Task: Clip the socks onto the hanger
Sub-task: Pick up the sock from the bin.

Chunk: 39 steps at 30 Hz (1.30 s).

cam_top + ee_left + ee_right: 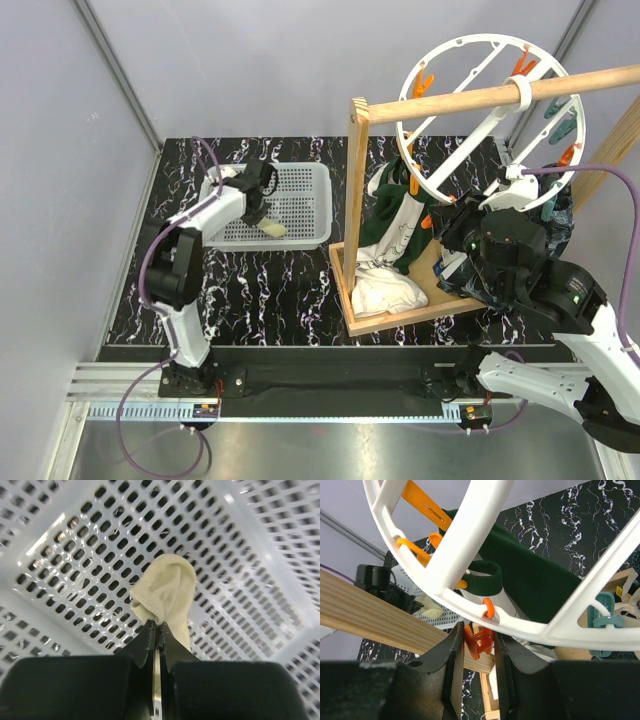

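Step in hand: pick-up of sock (167, 587) from white perforated basket (322, 200), far left of bench (270, 290).

Left hand (157, 626): clenched, grasping sock by its near edge. Jaws pressed together, thin fold of fabric pinched between. Reaching down into basket, seen from the top camera.

Right hand (479, 636): up under rim of hanger (470, 525), one finger either side of orange peg (479, 642). Looks clamped on peg. Cannot tell whether peg mouth is held open.

Location of sock: on basket floor, near front wall, directly at left fingertips. Well apart from hanger, with wooden rod (450, 100) and its frame between.

Next move, by judgement: lift clear of basket wall, carry right, around the rod and frame, offer a free edge to the peg at right hand. Needs enough loose fabric beyond the jaws to feed the peg. Risk of slipping out of so narrow a pinch.

Look of sock: small, pale yellow-cream, soft thin knit. Bunched, rounded end away from hand, rolled fold at left side. Likely to droop limp once lifted. Only one seen in basket.

Also present: dark green garment (395, 215) and white cloth (385, 290) on the wooden stand, not part of the job.
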Each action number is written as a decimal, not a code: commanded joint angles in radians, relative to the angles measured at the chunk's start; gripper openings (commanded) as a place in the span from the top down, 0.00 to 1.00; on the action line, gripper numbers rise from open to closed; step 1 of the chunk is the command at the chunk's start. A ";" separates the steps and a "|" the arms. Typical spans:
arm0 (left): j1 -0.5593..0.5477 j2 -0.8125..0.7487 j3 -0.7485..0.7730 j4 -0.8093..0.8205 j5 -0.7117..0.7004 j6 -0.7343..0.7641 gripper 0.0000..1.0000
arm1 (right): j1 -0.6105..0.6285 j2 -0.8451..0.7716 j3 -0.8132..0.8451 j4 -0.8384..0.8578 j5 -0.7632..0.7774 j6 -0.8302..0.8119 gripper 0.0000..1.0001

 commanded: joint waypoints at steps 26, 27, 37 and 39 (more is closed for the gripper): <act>-0.267 -1.131 -0.447 0.438 1.011 0.814 1.00 | 0.000 -0.011 -0.014 -0.010 -0.084 0.020 1.00; -0.336 -1.114 -0.442 0.444 0.999 0.824 1.00 | 0.000 -0.011 -0.012 -0.010 -0.090 0.028 1.00; -0.775 -0.915 -0.307 0.443 0.484 1.127 1.00 | 0.000 -0.022 0.008 -0.023 -0.161 0.059 1.00; -0.859 -0.860 -0.272 0.452 0.333 1.204 1.00 | 0.000 -0.022 0.006 -0.029 -0.164 0.062 1.00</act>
